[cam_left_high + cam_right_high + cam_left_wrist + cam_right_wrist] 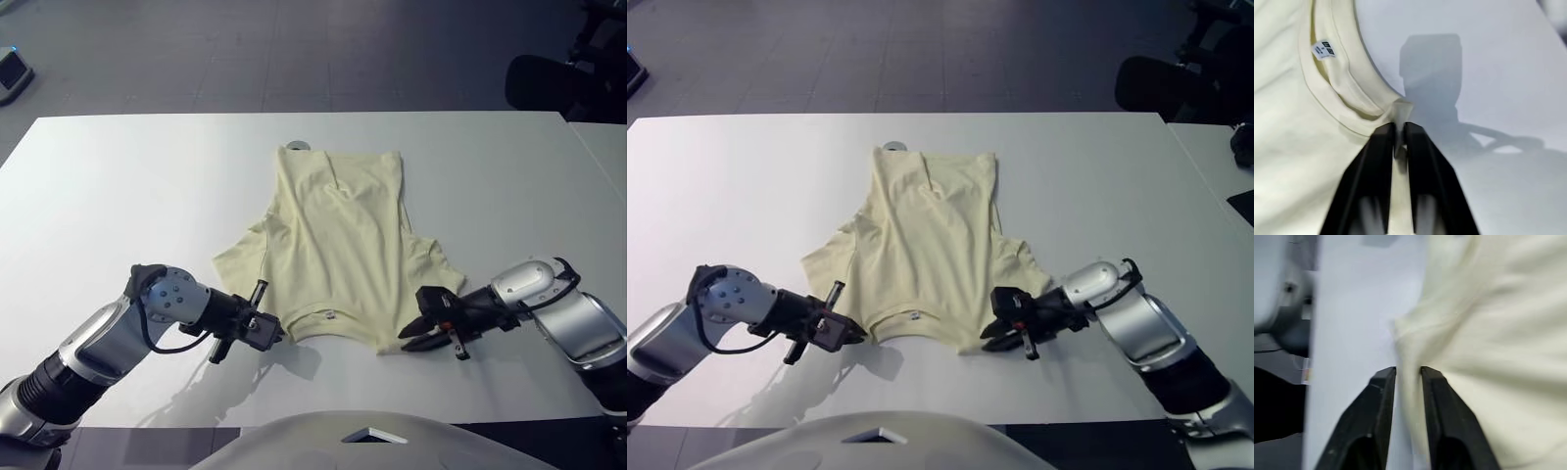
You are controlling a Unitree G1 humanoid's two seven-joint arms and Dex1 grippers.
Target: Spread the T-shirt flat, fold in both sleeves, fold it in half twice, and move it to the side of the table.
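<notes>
I see the T-shirt (pixel 338 245) lying on the white bench (pixel 118 186), about midway across it, with its collar (pixel 1347 93) at the edge nearest me and its hem at the far end. The far half looks narrowed, with both long sides turned in, and the sleeves bulge out to either side closer to me. My left pincer (pixel 278 335) sits low at the near left of the shirt, just beside the collar. Its fingers are pressed together on a small tuck of cloth at the collar's outer edge, with the white label (pixel 1322 49) a little farther along the neckline. My right pincer (pixel 405 340) is at the near right corner, its fingers nearly together and pinching the cloth edge that runs up between them. A small grey disc (pixel 298 146) lies on the bench, touching the far hem.
</notes>
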